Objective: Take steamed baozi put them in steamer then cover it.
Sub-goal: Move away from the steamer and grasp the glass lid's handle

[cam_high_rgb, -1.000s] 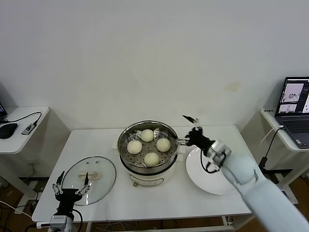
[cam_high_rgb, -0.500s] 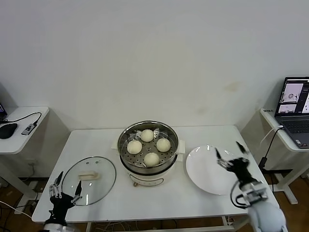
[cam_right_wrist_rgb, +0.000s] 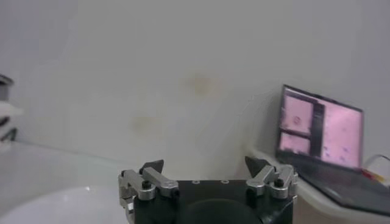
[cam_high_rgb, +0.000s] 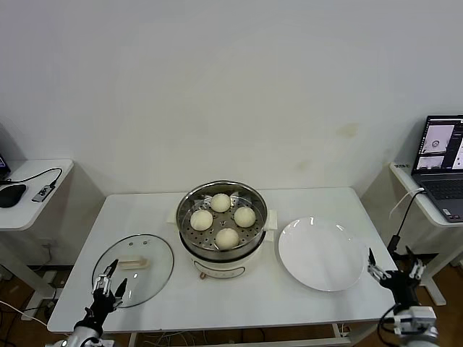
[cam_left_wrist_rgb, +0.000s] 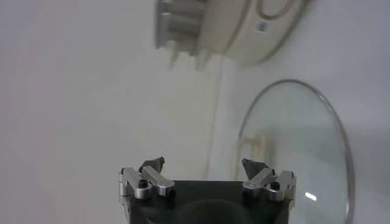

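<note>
Several cream-white baozi [cam_high_rgb: 227,237] sit on the perforated tray inside the steel steamer [cam_high_rgb: 224,266] at the table's middle. The cover [cam_high_rgb: 148,253], a clear glass lid with a cream handle, lies flat on the table to the left. My left gripper [cam_high_rgb: 110,282] hovers open at the cover's near edge, holding nothing. The left wrist view shows the cover [cam_left_wrist_rgb: 292,152] and the steamer's base [cam_left_wrist_rgb: 244,30] beyond the open left gripper [cam_left_wrist_rgb: 204,167]. My right gripper [cam_high_rgb: 395,266] is open and empty past the table's front right corner; in the right wrist view the right gripper [cam_right_wrist_rgb: 206,167] faces the wall.
A bare white plate [cam_high_rgb: 322,253] lies right of the steamer. A laptop [cam_high_rgb: 443,163] stands on a side table at the right. On the left, another side table [cam_high_rgb: 32,206] carries a mouse and cables. A wall runs behind the table.
My right gripper drew back from beside the steamer, passed over the plate and came down off the front right corner. The left gripper came down slightly at the cover's near edge.
</note>
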Controlling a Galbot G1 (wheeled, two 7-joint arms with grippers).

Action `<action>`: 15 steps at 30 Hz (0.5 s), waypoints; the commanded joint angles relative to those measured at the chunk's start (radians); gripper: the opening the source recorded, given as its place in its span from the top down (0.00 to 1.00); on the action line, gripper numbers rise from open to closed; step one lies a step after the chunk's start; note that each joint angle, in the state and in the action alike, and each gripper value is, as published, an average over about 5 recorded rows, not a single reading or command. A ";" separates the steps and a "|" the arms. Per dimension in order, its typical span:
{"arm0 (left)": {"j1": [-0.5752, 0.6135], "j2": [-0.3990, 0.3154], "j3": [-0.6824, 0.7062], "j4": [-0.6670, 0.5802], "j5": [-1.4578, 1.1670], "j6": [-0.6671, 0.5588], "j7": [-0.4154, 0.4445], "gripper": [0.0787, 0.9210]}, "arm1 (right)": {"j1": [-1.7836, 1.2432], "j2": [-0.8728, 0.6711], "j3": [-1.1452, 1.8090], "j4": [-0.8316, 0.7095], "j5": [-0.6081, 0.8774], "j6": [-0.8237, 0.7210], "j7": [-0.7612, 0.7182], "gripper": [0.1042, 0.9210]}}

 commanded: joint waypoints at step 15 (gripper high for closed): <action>-0.316 0.044 0.112 0.253 0.119 -0.009 0.014 0.12 | -0.073 0.066 0.081 -0.032 -0.066 0.032 0.014 0.12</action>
